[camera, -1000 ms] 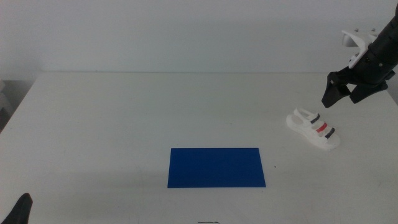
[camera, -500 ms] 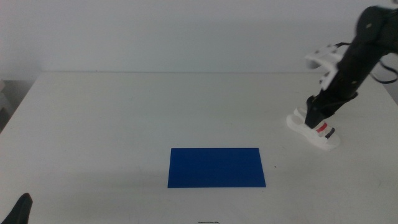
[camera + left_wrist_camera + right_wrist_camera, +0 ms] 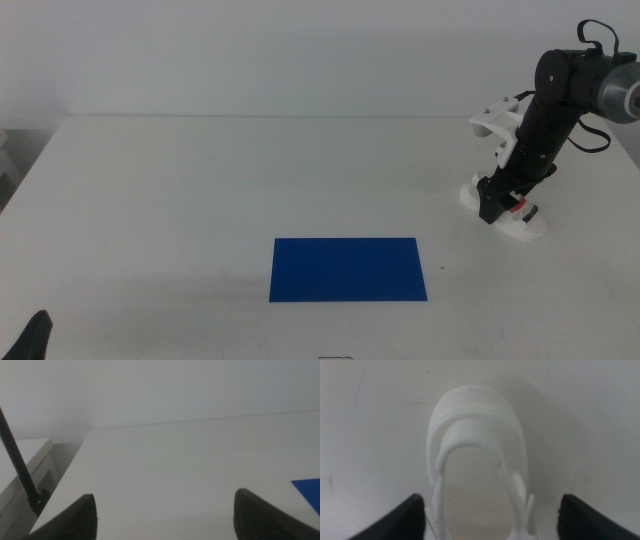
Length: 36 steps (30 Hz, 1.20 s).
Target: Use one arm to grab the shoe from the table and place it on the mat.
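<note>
You are hovering the right gripper (image 3: 497, 207) wide open astride the shoe (image 3: 523, 225) at the table's (image 3: 200, 190) right side — it looks light, rigid — grip across its strapped middle.

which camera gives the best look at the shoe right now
The right wrist view: the shoe fills it, close up, between the right gripper and its open jaws. The middle view shows the shoe small, partly hidden by that gripper, but with its red strap. The left wrist view shows none of it.
</note>
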Available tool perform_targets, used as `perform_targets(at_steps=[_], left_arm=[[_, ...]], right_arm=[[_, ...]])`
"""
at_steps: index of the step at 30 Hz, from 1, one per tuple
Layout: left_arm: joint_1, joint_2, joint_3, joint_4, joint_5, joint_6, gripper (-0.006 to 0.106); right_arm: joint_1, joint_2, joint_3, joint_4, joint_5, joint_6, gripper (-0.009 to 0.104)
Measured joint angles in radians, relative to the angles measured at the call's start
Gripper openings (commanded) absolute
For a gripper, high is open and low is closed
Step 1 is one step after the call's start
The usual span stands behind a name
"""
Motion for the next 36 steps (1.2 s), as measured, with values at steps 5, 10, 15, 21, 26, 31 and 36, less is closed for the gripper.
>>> perform_targets(at_steps=[5,10,15,21,26,31,36], left_arm=[[0.000,0.000,0.000,0.000,0.000,0.000,0.094],[0.000,0.000,0.000,0.000,0.000,0.000,0.094],[0.000,0.000,0.000,0.000,0.000,0.000,0.094],[0.000,0.000,0.000,0.000,0.000,0.000,0.094],[0.000,0.000,0.000,0.000,0.000,0.000,0.094],[0.000,0.000,0.000,0.000,0.000,0.000,0.094],[0.000,0.000,0.000,0.000,0.000,0.000,0.094]], right_arm=[[0.000,-0.015,0.000,0.001,0.013,0.025,-0.001],[0.011,-0.082,0.000,0.007,0.058,0.107,-0.001],[0.114,-0.179,-0.001,-0.032,0.077,0.134,-0.001],[0.345,-0.195,-0.027,-0.073,0.109,0.189,-0.001],[0.497,-0.134,-0.060,-0.093,0.112,0.226,-0.001],[0.561,-0.063,-0.105,-0.100,0.116,0.266,-0.001],[0.563,-0.051,-0.114,-0.113,0.118,0.321,-0.001]])
